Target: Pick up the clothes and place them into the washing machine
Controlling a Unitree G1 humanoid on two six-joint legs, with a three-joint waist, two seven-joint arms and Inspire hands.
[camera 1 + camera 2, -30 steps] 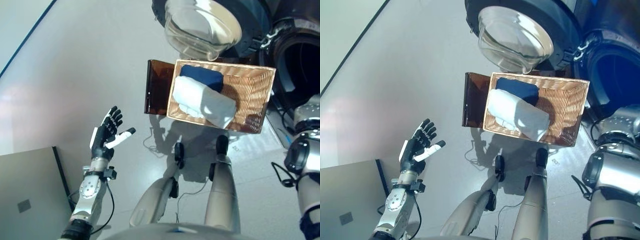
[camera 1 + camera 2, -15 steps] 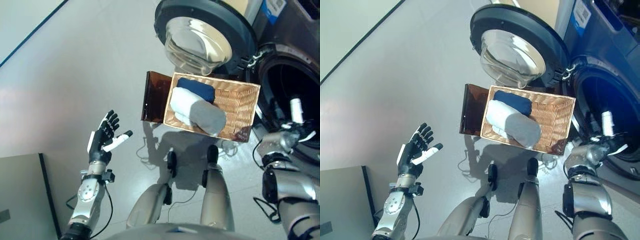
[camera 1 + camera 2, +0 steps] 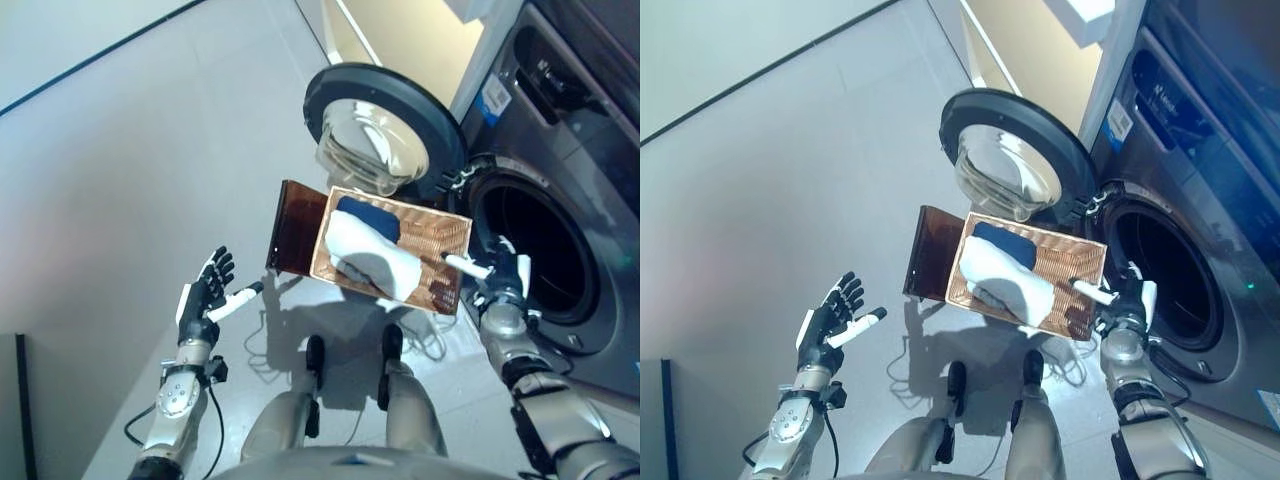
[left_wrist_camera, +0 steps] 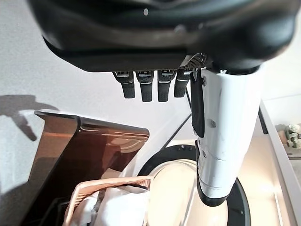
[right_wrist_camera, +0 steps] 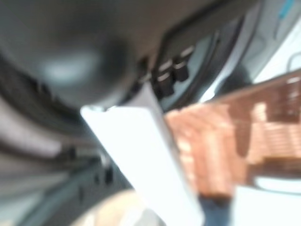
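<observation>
A wicker basket [image 3: 448,240] stands on a low table before the washing machine [image 3: 560,150]. In it lie a white rolled cloth [image 3: 368,262] and a dark blue cloth [image 3: 366,216]. The machine's round door [image 3: 372,130] hangs open beside its dark drum opening [image 3: 535,255]. My right hand [image 3: 505,278] is open and empty, raised between the basket's right end and the drum opening. My left hand [image 3: 205,298] is open and empty, held up over the floor well left of the basket. The basket's rim [image 4: 110,188] and the white cloth [image 4: 124,207] show past the left hand's fingers.
The table's brown translucent end shows past the basket's left side. A dark strip [image 3: 22,400] runs along the floor at the lower left. Pale floor spreads to the left of the basket.
The camera has tilted up, bringing more of the washing machine into sight. My right hand has moved over beside the basket, in front of the drum opening. The left hand has hardly moved.
</observation>
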